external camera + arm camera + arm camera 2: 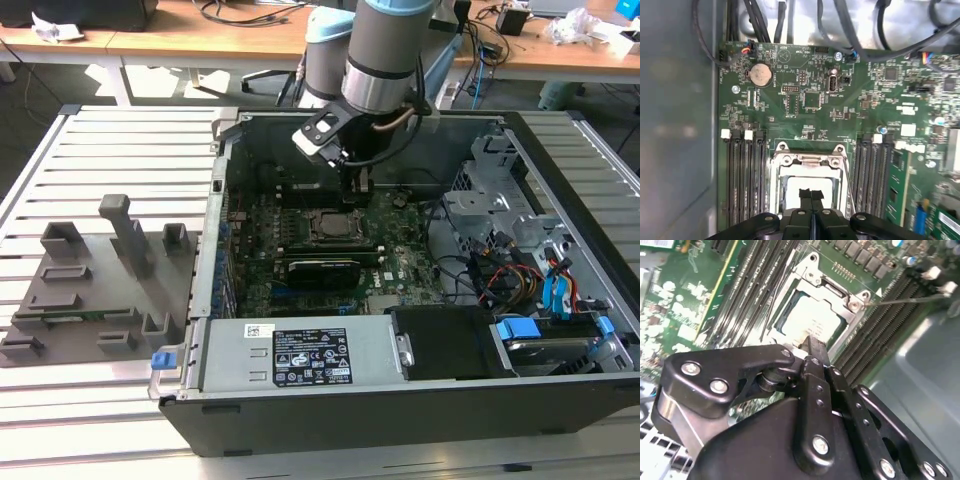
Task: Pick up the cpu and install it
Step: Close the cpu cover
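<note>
**A:** Where is the cpu (792,192) sitting?

**B:** Inside the metal socket frame (807,160) on the motherboard (805,100), within the open computer case (400,400). It shows as a pale square in both wrist views, and it looks level with the frame.

**A:** And the tool (811,196)?

**B:** Directly above the chip. Its fingers are pressed together with nothing between them, so it holds nothing. I cannot tell whether the tips touch the chip's top or hang just over it.

**A:** What worries you?

**B:** Three things. If the chip is not fully down in its seat, a downward push from those narrow tips could tilt it and bend the contacts beneath. The tips land near the middle of the lid, so any sideways slide could scratch it. And the memory slots (745,175) stand just beside the frame on both sides, so a drift could knock them or the frame's edge.

**A:** The grey tray (90,290)?

**B:** On the bench (100,130), well apart.
</note>
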Tool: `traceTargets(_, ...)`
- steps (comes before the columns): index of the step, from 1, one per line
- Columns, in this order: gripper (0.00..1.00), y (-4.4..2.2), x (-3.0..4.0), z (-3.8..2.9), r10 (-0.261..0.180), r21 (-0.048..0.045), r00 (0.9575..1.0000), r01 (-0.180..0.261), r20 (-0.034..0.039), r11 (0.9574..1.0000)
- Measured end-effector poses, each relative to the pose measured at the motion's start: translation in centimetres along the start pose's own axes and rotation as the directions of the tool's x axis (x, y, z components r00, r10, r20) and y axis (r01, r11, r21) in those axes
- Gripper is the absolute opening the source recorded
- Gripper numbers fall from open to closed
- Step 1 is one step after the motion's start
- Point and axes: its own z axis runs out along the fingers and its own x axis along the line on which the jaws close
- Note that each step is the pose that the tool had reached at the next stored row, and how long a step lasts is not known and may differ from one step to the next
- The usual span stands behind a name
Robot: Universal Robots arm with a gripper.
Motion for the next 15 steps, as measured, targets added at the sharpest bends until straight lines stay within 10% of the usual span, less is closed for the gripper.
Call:
traceTargets(6,0.11,-0.25,-0.05,-3.13,0.0,-0.0001,1.0,0.0,-0.0006,1.0)
traceTargets(15,0.11,-0.4,-0.1,-5.05,0.0,-0.0001,1.0,0.0,-0.0007,1.0)
